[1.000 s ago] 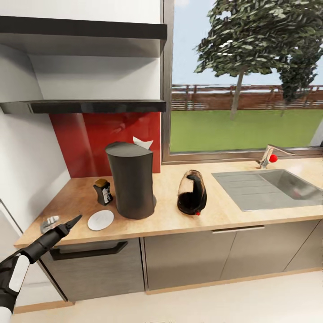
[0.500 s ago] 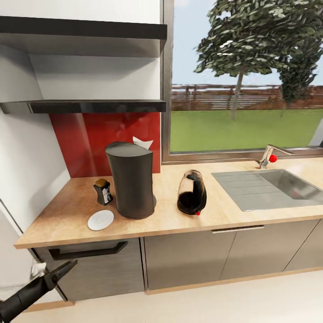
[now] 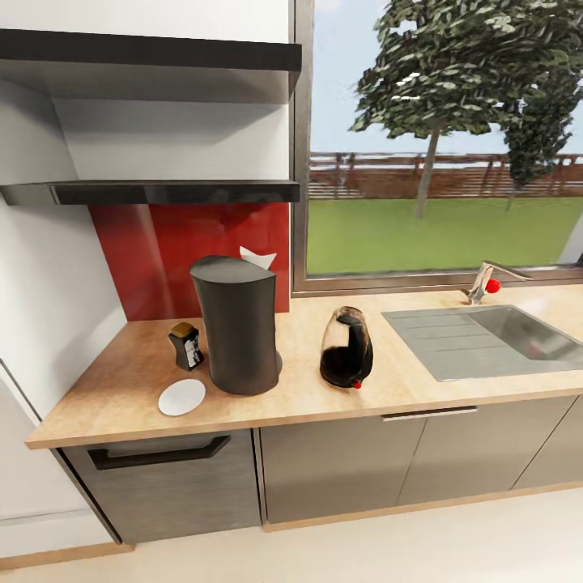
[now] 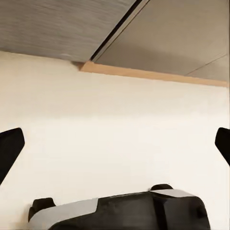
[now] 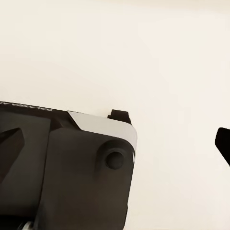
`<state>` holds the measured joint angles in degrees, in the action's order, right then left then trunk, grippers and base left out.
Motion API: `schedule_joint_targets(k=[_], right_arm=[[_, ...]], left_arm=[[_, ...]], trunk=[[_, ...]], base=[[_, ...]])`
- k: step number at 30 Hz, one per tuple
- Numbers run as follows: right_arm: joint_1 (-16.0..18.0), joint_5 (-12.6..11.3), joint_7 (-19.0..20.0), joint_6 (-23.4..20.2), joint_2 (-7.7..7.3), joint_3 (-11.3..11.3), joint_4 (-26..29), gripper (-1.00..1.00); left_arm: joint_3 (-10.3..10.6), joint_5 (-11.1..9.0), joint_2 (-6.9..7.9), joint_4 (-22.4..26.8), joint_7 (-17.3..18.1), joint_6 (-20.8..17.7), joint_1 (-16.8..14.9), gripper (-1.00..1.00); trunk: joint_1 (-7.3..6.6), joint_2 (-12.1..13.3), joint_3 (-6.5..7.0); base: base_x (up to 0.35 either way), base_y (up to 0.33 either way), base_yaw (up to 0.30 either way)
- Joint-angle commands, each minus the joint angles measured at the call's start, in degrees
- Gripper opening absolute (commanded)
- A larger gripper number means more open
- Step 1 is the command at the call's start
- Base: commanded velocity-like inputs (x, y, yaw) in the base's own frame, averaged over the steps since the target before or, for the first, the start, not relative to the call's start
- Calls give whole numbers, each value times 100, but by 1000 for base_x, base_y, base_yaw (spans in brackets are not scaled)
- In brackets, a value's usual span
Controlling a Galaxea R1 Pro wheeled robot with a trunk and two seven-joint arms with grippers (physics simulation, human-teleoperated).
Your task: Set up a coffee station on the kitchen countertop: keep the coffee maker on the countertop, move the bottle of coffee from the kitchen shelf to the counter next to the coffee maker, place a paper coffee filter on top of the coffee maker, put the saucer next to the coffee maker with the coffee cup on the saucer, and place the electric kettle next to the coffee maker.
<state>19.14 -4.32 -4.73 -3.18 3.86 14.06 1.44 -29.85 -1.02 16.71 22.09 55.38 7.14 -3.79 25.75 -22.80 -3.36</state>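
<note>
On the kitchen countertop (image 3: 421,385) stands the tall dark-grey coffee maker (image 3: 236,324). A white paper coffee filter (image 3: 257,258) peeks up at the back edge of its top. Left of the maker sit the small bottle of coffee (image 3: 186,346) and, nearer the front edge, the white saucer (image 3: 181,397) with nothing on it. The glass electric kettle (image 3: 346,348) stands a short gap to the maker's right. The kitchen shelf (image 3: 154,192) above is bare. The coffee cup is out of view. My left gripper (image 4: 115,148) and right gripper (image 5: 115,143) are both open, pointing down at pale floor.
A steel sink (image 3: 494,336) with a tap (image 3: 484,282) is set into the counter at the right. Grey cabinet fronts (image 3: 340,465) run below, with a black handle (image 3: 158,453) at the left. A white wall (image 3: 48,283) closes the left end.
My left arm has sunk out of the head view. A small pale thing that lay at the counter's left front corner a second ago is gone from there.
</note>
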Motion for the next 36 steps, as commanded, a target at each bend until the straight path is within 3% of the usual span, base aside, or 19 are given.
schedule_joint_targets(k=[1,2,4,5,7,8,10,14,19,22,23,28,36], right_arm=[[2,-47,-21,-35,4,50,10,100],[2,-48,-21,-35,7,51,9,100],[2,-50,-15,-35,18,52,7,100],[2,-50,-14,-35,20,52,8,100],[2,-55,-12,-34,24,44,13,100],[2,-58,-12,-34,25,41,14,100],[2,-68,-13,-37,20,27,18,100],[2,-155,-18,-41,7,-30,22,100],[2,-589,-31,-42,-5,-218,16,100],[2,-797,-30,-42,-7,-260,15,100],[2,-869,-29,-43,-18,-274,14,100],[2,-918,-19,-42,-156,-280,14,100],[3,-929,-20,-42,-172,-294,22,100]], left_arm=[[-8,143,-10,-132,-415,105,-4,100],[-4,219,-15,-187,-643,131,-3,100],[2,598,-32,-410,-1616,180,-1,100],[-1,708,-37,-471,-1867,184,1,100],[-8,1156,-71,-722,-2819,187,4,100],[-9,1263,-88,-784,-3039,186,3,100],[-11,1645,-191,-982,-3803,168,2,100],[-9,2139,-363,-1199,-4625,136,5,100],[-10,2769,-484,-1464,-5379,-149,7,100],[-17,2944,-561,-1522,-5734,-482,4,100],[-14,3012,-684,-1541,-5993,-654,5,100],[-12,3042,-786,-1551,-6191,-729,8,100],[7,3053,-799,-1550,-6214,-740,9,100]], trunk=[[3,-12,-13],[3,-12,-13],[3,-12,-13],[3,-12,-13],[3,-12,-13],[3,-12,-13],[3,-12,-13],[3,-12,-13],[3,-12,-13],[3,-12,-13],[3,-12,-13],[3,-12,-13],[3,-12,-13]], base=[[0,0,0],[0,0,0],[0,0,0],[0,0,0],[0,0,0],[0,0,0],[0,0,0],[0,0,0],[0,0,0],[0,0,0],[0,0,0],[0,0,0],[0,0,-1]])
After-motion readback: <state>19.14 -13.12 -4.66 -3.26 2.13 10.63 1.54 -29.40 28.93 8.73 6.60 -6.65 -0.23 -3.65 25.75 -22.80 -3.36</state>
